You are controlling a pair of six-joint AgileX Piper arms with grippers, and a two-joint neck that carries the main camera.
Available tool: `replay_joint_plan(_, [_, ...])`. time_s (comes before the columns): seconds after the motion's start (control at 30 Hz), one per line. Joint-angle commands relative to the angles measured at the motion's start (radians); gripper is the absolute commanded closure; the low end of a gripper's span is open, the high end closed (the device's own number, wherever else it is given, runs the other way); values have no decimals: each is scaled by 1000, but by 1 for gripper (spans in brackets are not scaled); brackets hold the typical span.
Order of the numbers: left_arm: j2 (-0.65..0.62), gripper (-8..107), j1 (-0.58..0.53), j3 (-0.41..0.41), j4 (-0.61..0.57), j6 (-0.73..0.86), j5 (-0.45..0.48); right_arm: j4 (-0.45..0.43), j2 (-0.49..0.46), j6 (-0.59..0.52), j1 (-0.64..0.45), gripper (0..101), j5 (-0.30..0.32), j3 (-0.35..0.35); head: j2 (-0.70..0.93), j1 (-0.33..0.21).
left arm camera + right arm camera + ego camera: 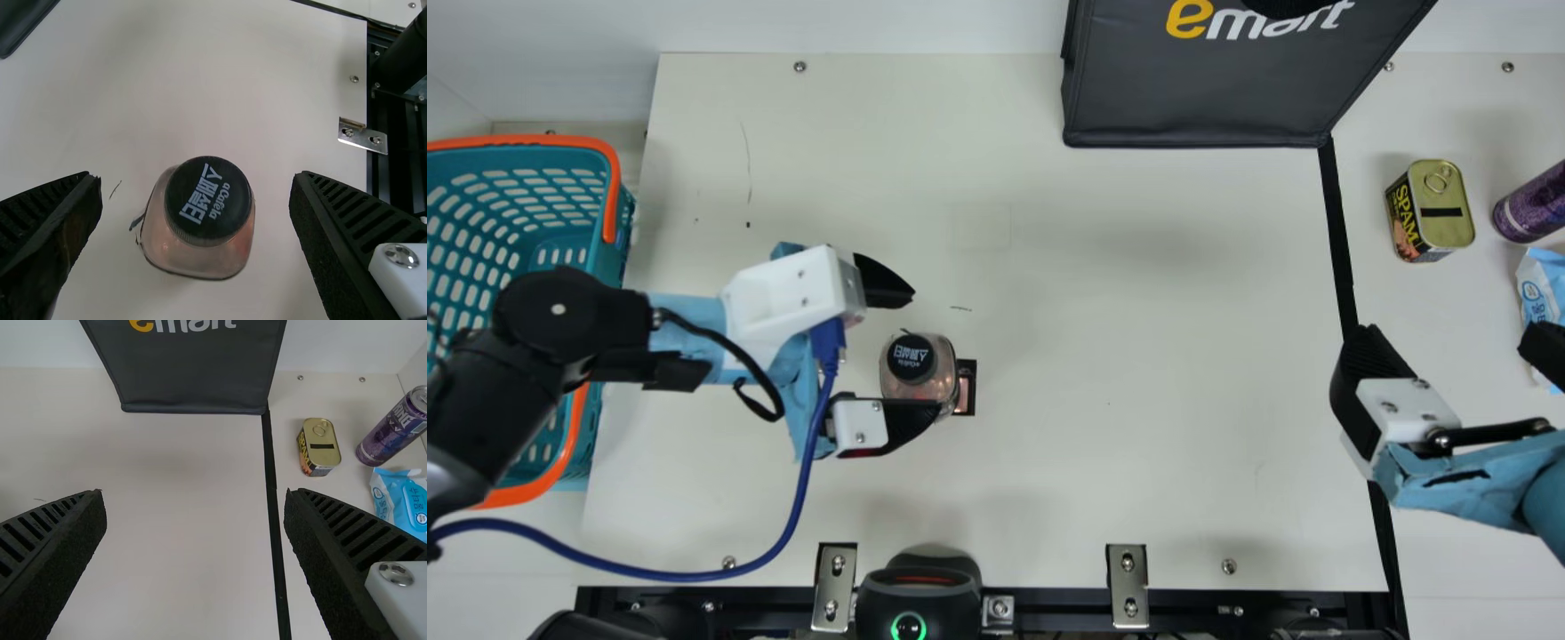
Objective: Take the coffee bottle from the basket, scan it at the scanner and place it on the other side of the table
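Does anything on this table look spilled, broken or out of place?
Nothing looks spilled or knocked over: the bottle stands upright below the open fingers of the left gripper. The only blemishes are small: a thin, scratch-like line on the table and a short dark dash near the bottle.

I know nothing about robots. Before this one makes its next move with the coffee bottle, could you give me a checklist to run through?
1. Bottle out of the basket: ok, it is on the table.
2. Bottle upright, cap on: ok.
3. Left pincer open, bottle between its fingers: not yet; the fingers are still well above it.
4. Bottle firmly gripped: not ok; the left wrist view shows a gap on each side of it.
5. Scanner showing a light: ok, a green ring glows on it.
6. Barcode turned the right way for scanning: cannot tell; no barcode can be made out.

My guess is that the next move is to lower the left pincer around the bottle, so item 3 matters most.
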Motion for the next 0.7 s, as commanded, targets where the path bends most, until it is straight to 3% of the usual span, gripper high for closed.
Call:
replay_joint_plan(0.0, [-30,9,16,-6,20,-91,20,0,0,0,0,6,0,0,2,-29])
replay_joint_plan(0.3, [-167,9,48,-32,149,-418,29,0,0,0,0,6,0,0,2,-29])
replay_joint_plan(0.67, [-274,9,-52,-60,476,-960,-59,0,0,0,0,6,0,0,2,-29])
